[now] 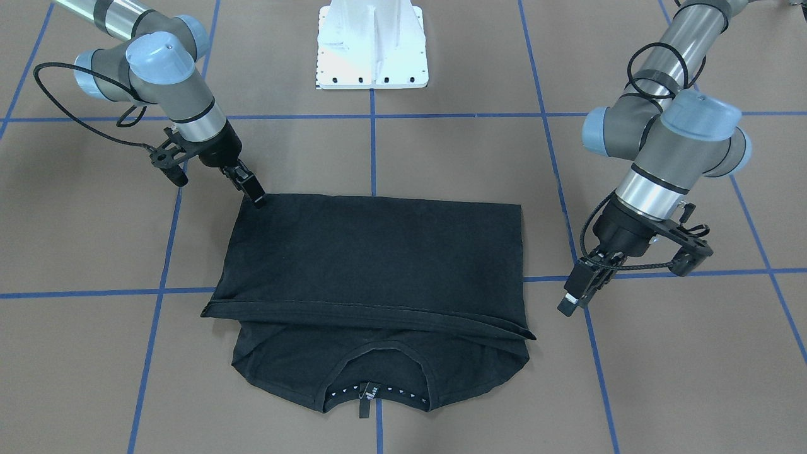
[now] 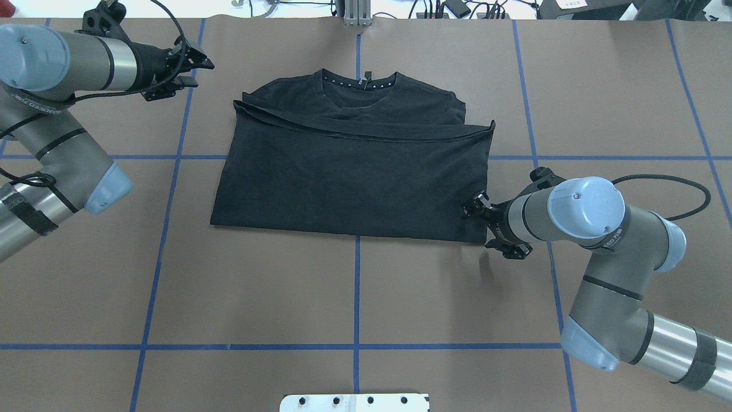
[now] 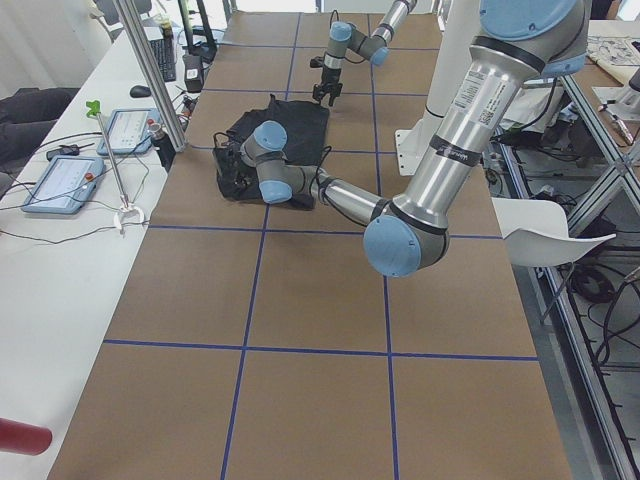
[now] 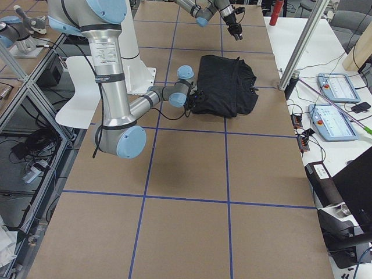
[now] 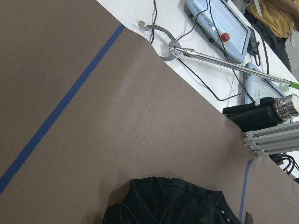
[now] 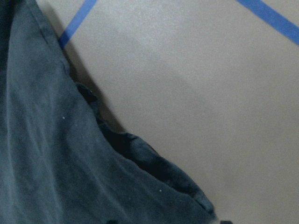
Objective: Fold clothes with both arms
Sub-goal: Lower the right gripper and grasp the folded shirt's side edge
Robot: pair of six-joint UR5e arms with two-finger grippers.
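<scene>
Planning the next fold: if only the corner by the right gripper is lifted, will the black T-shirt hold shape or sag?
Probably sags: the T-shirt lies limp with a wavy doubled edge, so one raised corner would likely drape and part the layers. Thin, light-looking cloth may slip from the jaws.

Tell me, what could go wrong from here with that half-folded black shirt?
Only the right gripper is at the T-shirt, at one corner; the left gripper hangs off the cloth. A pull from that corner alone might drag or skew the fold. The folded-over hem lies aslant, sticking out past the layer beneath, so a further fold may come out crooked.
</scene>
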